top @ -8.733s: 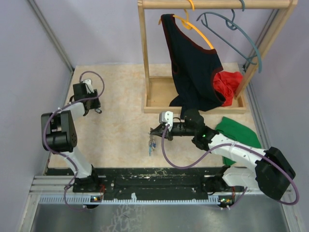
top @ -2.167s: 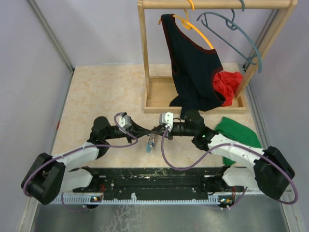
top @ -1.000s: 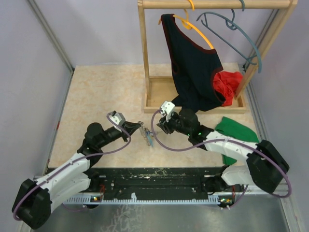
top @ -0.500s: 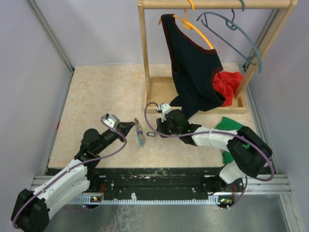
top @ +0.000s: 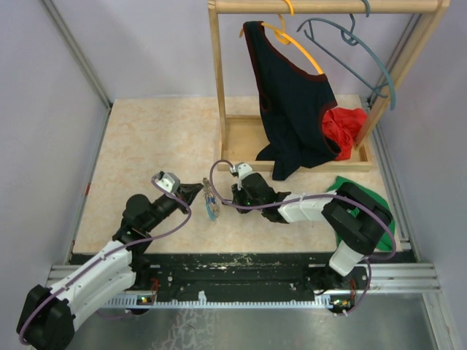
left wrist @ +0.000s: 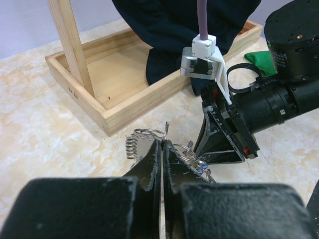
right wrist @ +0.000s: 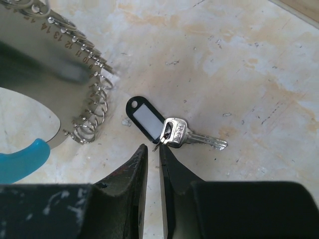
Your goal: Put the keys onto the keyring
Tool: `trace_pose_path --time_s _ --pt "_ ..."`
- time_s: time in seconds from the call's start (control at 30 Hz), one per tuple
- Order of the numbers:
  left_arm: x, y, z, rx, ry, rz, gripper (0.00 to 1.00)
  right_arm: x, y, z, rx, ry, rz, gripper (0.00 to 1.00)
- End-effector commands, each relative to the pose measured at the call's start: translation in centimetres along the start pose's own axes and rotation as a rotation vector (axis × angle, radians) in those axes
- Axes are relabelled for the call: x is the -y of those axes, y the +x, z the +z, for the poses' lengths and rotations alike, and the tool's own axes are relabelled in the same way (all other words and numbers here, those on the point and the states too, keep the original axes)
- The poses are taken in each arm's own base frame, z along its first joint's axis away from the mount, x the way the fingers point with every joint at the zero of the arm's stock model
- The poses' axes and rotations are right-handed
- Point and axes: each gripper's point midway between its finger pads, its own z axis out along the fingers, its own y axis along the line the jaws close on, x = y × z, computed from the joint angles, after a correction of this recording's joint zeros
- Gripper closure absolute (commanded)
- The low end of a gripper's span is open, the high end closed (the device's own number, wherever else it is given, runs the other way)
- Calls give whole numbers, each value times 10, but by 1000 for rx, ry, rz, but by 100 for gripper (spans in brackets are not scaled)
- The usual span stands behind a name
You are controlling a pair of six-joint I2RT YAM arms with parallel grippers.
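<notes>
Left gripper (left wrist: 162, 152) clamped on keyring (right wrist: 84, 99). Right gripper (right wrist: 151, 155), slightly apart: pinch the key (right wrist: 187, 134) ahead squarely.

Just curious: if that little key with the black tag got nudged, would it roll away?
Probably not: the key lies flat on the table, so it would likely slide. Its black tag hangs on a small ring and may swivel loosely.

White arm links, black joints, purple cables, 2 black claws, green LED
</notes>
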Motion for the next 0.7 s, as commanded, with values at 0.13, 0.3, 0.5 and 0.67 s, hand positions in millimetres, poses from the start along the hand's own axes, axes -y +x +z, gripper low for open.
trace_pose_path --time_s 0.13,0.3,0.5,0.67 --pt "2 -11 3 40 8 -2 99 -5 -28 14 94 26 12 82" --pt "3 -10 4 35 13 -4 99 -8 -25 18 84 13 16 81" --pt "2 -10 4 35 12 -6 99 -2 -22 15 81 43 8 91" --pt "6 -12 4 38 34 4 99 8 -32 -9 101 76 -62 100"
